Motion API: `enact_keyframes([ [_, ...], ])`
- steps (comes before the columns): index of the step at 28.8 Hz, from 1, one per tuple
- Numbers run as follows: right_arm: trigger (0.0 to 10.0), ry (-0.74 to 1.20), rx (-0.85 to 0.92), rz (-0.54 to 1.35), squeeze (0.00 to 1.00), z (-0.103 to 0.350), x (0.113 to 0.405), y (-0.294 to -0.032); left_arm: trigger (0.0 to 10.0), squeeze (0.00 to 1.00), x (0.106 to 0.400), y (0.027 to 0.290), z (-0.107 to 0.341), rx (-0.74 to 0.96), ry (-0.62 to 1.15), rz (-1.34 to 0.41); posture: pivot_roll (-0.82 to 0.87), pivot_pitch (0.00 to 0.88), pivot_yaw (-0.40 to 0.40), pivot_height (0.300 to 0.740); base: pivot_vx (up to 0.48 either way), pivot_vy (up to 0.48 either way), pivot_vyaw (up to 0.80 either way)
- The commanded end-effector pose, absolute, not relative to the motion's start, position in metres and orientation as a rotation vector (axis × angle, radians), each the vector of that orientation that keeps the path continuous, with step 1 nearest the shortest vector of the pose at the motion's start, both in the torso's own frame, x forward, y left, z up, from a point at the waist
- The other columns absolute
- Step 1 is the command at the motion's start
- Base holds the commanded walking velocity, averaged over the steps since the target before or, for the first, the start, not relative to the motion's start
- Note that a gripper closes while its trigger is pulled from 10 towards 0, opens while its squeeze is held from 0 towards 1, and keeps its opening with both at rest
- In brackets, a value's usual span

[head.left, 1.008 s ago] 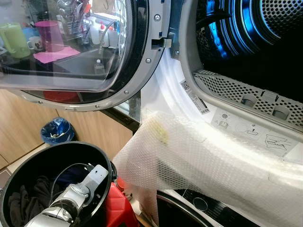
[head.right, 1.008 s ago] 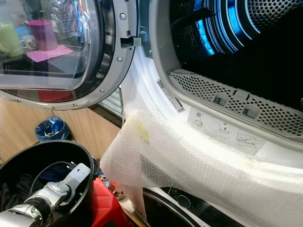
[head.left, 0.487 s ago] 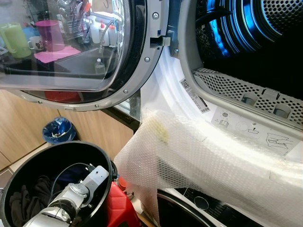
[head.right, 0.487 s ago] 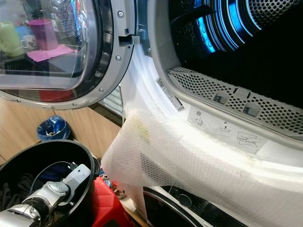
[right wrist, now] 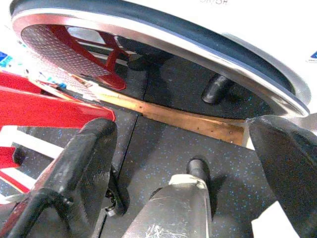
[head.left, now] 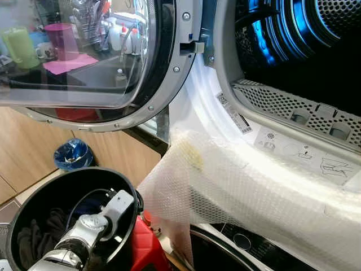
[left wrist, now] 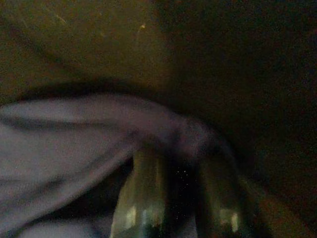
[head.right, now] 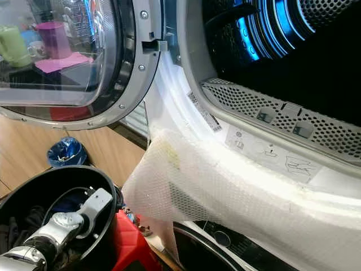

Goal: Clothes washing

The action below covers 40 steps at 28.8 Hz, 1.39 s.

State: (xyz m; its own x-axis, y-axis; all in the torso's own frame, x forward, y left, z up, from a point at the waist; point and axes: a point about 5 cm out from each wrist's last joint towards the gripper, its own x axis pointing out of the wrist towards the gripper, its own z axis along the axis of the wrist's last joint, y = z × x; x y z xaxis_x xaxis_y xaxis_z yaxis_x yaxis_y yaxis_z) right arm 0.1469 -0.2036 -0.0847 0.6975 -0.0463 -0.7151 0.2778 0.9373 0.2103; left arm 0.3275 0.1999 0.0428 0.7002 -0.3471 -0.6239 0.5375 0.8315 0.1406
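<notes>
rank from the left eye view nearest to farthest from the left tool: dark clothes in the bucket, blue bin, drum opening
1. Dark clothes, in the black bucket where the left tool reaches.
2. Blue bin, on the floor beyond the bucket, robot's left.
3. Drum opening, high on the right.

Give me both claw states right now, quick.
Left claw: down in the black bucket among dark clothes; open or shut cannot be told.
Right claw: open, holding nothing, hanging above the dark floor.
</notes>
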Motion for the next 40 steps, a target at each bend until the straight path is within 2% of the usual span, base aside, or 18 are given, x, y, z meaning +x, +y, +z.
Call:
enact_keyframes([
  [1,10.0,0.799,0.328,-0.192,0.0,-0.087,0.144,-0.202,0.0,0.0,0.329,0.198,0.052,0.288,0.558,-0.585,0.02,0.076,0.001,0.74,0.0,0.0,0.0],
  [2,10.0,0.797,0.325,-0.182,0.0,-0.086,0.147,-0.202,0.0,0.0,0.325,0.203,0.065,0.295,0.511,-0.719,0.05,0.073,-0.001,0.74,0.0,0.0,0.0],
  [3,10.0,0.797,0.325,-0.182,0.0,-0.086,0.147,-0.202,0.0,0.0,0.325,0.203,0.065,0.295,0.511,-0.719,0.05,0.073,-0.001,0.74,0.0,0.0,0.0],
  [5,10.0,0.797,0.321,-0.163,0.0,-0.085,0.152,-0.201,0.0,0.0,0.314,0.203,0.091,0.314,0.444,-0.955,0.07,0.071,-0.002,0.74,0.0,0.0,0.0],
  [9,10.0,0.796,0.318,-0.146,0.0,-0.084,0.158,-0.199,0.0,0.0,0.308,0.201,0.123,0.265,0.403,-1.086,0.1,0.063,-0.002,0.74,0.0,0.0,0.0],
  [15,10.0,0.783,0.319,-0.135,0.0,-0.081,0.169,-0.197,0.0,0.0,0.305,0.193,0.167,0.292,0.354,-1.273,0.12,0.031,0.016,0.74,0.0,0.0,0.0],
  [18,10.0,0.767,0.318,-0.135,0.0,-0.078,0.175,-0.197,0.0,0.0,0.309,0.176,0.196,0.259,0.24,-1.324,0.11,0.011,0.031,0.74,0.0,0.0,0.0],
  [19,10.0,0.75,0.322,-0.133,0.0,-0.077,0.179,-0.197,0.0,0.0,0.312,0.161,0.213,0.233,0.163,-1.372,0.12,0.006,0.037,0.74,0.0,0.0,0.0],
  [23,10.0,0.738,0.32,-0.126,0.0,-0.075,0.182,-0.197,0.0,0.0,0.313,0.145,0.229,0.215,0.096,-1.439,0.11,0.0,0.054,0.74,0.0,0.0,0.0],
  [25,10.0,0.716,0.329,-0.126,0.0,-0.073,0.185,-0.197,0.0,0.0,0.311,0.12,0.251,0.2,-0.009,-1.564,0.11,0.0,0.074,0.74,0.0,0.0,0.0],
  [30,10.0,0.72,0.336,-0.141,0.0,-0.074,0.184,-0.197,0.0,0.0,0.306,0.086,0.281,0.165,-0.161,-1.71,0.1,0.0,0.095,0.74,0.0,0.0,0.0],
  [32,10.0,0.719,0.344,-0.156,0.0,-0.074,0.184,-0.197,0.0,0.0,0.303,0.064,0.295,0.132,-0.232,-1.779,0.1,0.0,0.111,0.74,0.0,0.0,0.0],
  [33,10.0,0.719,0.344,-0.156,0.0,-0.074,0.184,-0.197,0.0,0.0,0.303,0.064,0.295,0.132,-0.232,-1.779,0.1,0.0,0.111,0.74,0.0,0.0,0.0],
  [36,10.0,0.717,0.355,-0.174,0.0,-0.074,0.186,-0.198,0.0,0.0,0.298,0.037,0.304,0.112,-0.296,-1.874,0.09,0.0,0.122,0.74,0.0,0.0,0.0],
  [40,10.0,0.713,0.36,-0.18,0.0,-0.074,0.187,-0.196,0.0,0.0,0.299,0.028,0.299,0.145,-0.278,-1.885,0.07,0.0,0.141,0.74,0.0,0.0,0.0],
])
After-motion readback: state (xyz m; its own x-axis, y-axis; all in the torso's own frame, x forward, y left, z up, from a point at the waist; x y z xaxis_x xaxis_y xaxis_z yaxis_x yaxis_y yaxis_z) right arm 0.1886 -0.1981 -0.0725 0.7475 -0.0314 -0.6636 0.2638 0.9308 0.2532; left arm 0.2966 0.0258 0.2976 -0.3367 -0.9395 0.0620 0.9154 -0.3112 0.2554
